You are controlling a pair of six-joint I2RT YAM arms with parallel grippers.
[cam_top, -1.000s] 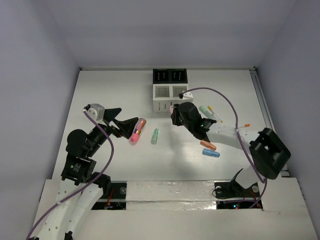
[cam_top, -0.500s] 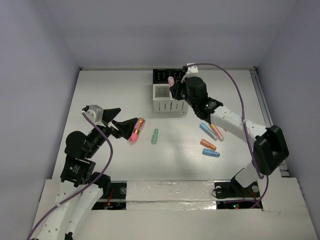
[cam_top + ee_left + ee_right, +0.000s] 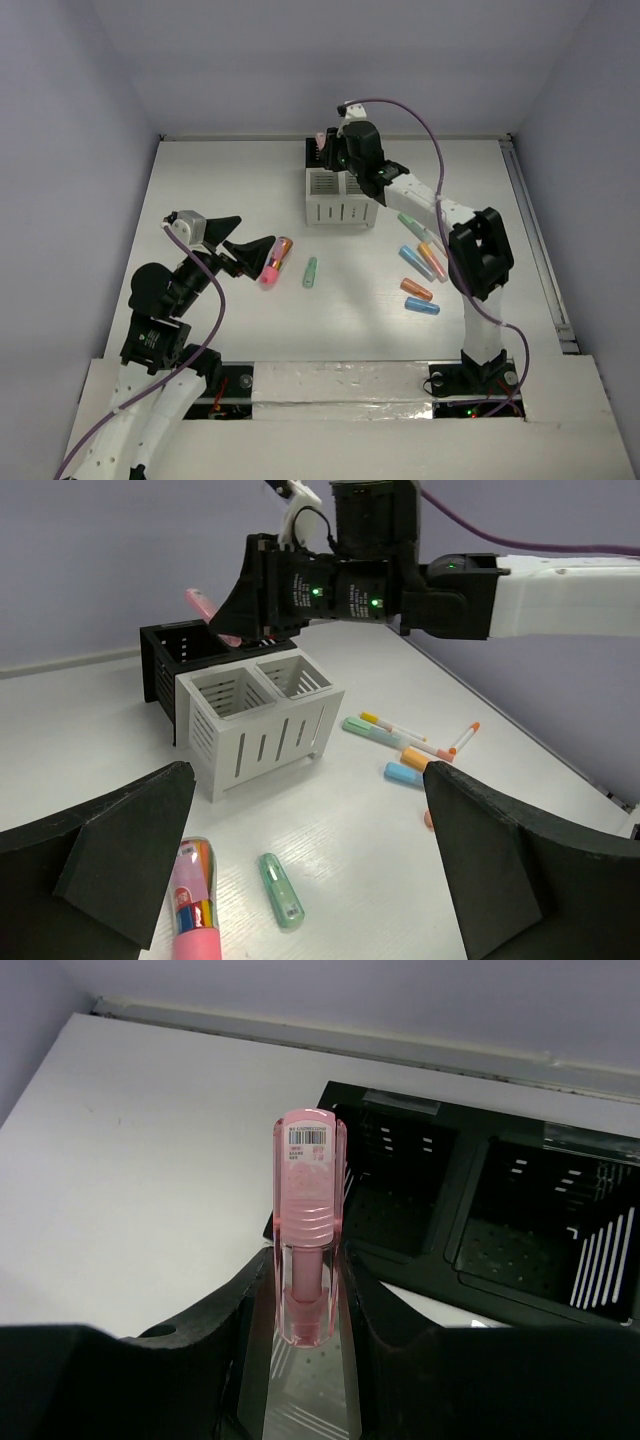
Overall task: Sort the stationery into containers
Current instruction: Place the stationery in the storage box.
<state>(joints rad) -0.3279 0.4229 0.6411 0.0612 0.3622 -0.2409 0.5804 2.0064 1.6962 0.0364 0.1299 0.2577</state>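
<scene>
The white table (image 3: 220, 180) holds a desk organizer at its far side: two black boxes (image 3: 400, 1190) joined to two white slatted boxes (image 3: 338, 200). The right claw (image 3: 305, 1290) hangs over the organizer, clamped on a see-through pink stick (image 3: 308, 1220) that points up above the left black box. The left claw (image 3: 310, 780) is spread wide apart and holds nothing. Below it lie a thick pink stick with an orange end (image 3: 195, 910) and a mint green stick (image 3: 280, 890), side by side. More sticks (image 3: 420, 270) lie on the right side.
</scene>
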